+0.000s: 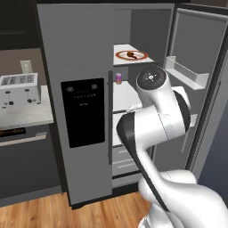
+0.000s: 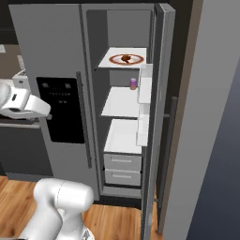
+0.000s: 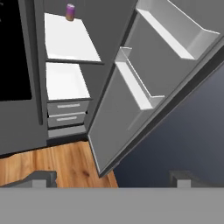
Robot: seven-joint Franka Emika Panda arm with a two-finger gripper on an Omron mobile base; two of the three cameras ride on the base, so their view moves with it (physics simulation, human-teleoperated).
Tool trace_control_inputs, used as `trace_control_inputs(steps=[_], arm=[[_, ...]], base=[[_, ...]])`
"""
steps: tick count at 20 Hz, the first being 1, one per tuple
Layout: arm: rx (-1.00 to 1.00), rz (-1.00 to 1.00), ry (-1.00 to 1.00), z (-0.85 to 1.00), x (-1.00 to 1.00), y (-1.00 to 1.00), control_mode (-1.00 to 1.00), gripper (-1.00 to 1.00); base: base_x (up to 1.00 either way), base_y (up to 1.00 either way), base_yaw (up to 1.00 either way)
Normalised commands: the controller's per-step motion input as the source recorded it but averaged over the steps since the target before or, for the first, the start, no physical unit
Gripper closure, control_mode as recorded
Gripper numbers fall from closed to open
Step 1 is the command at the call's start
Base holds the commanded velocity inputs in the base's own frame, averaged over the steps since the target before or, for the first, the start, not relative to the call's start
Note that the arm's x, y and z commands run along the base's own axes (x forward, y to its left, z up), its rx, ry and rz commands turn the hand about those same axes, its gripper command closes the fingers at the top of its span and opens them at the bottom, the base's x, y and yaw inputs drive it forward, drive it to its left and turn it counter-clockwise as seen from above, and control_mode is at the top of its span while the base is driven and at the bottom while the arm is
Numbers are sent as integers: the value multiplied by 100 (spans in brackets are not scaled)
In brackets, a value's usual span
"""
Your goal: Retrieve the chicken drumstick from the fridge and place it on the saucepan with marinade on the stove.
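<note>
With our gripper (image 3: 111, 179) wide open and empty, the chicken drumstick (image 1: 131, 54) lies on the plate (image 1: 141, 57) on the fridge's (image 1: 75, 53) top shelf, upper centre, probably well above our hand.

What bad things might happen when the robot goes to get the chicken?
The chicken drumstick lies on a plate on the top shelf, so a clumsy grab might drag the plate off the edge. The open fridge door with its white bins stands close to the arm, which might bump it. The open gripper points low, far from the meat.
</note>
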Motion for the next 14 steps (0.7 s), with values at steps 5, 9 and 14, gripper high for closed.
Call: trace_control_inputs(steps=[5,9,14], arm=[[0,0,0,0,1,0,-100,-100],[0,0,0,0,0,0,-100,-100],[0,0,0,0,0,0,-100,-100]], base=[[0,0,0],[0,0,0],[0,0,0]])
